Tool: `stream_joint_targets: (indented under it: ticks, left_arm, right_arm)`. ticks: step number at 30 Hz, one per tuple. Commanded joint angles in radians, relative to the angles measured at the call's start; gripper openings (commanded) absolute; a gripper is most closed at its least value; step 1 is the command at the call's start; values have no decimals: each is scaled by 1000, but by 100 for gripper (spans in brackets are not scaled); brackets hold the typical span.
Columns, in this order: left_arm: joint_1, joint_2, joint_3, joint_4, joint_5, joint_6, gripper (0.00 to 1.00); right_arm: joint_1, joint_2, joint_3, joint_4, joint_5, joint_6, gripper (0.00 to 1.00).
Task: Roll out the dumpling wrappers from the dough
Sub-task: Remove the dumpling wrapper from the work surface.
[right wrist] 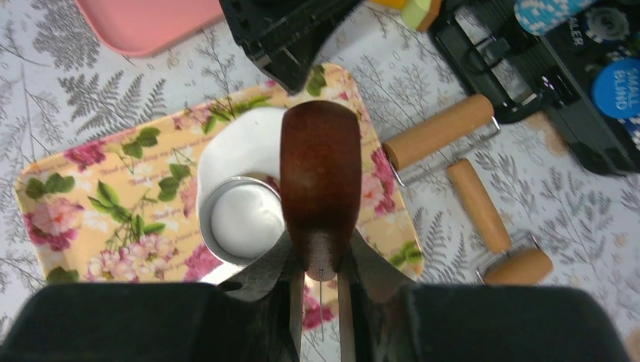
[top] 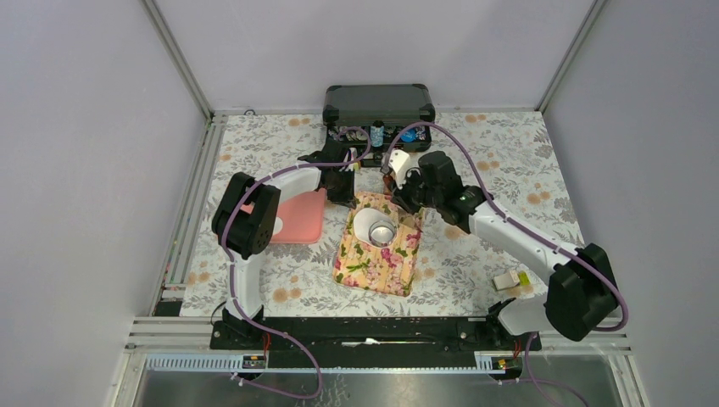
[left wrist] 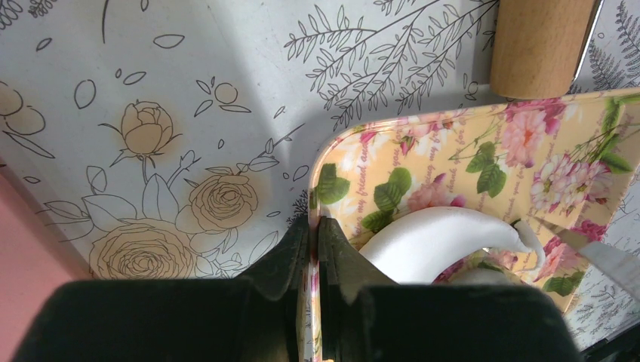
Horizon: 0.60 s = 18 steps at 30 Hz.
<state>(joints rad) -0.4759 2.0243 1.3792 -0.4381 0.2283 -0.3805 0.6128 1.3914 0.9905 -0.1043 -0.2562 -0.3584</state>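
Steadying the floral tray (top: 373,273) comes first. The left gripper (left wrist: 313,230) is pressed together on the tray's rim at its corner, low in the middle of the left wrist view, and I judge that a firm pinch there is what stops the tray sliding. The right gripper (right wrist: 321,275) pinches a dark wooden handle (right wrist: 321,173) that runs up the centre of the right wrist view; what the handle ends in is hidden.

The dough (right wrist: 234,139), a flattened white sheet, lies on the tray near centre frame. The round silver tin (right wrist: 245,219) sits on it, just left of the handle. The step looks like working the sheet around the tin. To do it well, the tool should come down gently beside the tin, not onto it, so the soft sheet neither tears nor drags.

Counted:
- one dough sheet, and no separate dumpling wrappers that I can make out
- one tin
- one floral tray
- one pink tray (right wrist: 147,23) at upper left
- three wooden roller pieces (right wrist: 438,132) at the right
- one black case (top: 377,106) at top centre of the overhead view
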Motion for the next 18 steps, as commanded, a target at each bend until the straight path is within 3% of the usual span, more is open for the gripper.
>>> stream_joint_targets:
  ticks: [1, 6, 9, 14, 18]
  left_arm:
    - [-3, -1, -32, -47, -18, 31, 0]
    - [-3, -2, -30, -48, -19, 32, 0]
    - [-3, -1, -28, -49, -13, 35, 0]
    - [-3, 1, -27, -48, -2, 38, 0]
    - [-3, 2, -27, -49, 2, 40, 0]
  right_arm:
    - [5, -101, 42, -56, 99, -59, 0]
    - [4, -163, 39, -81, 76, -67, 0]
    - [5, -176, 9, -80, -21, -46, 0]
    - [5, -157, -42, -33, -142, -14, 0]
    - [4, -127, -52, -13, -152, -5, 0]
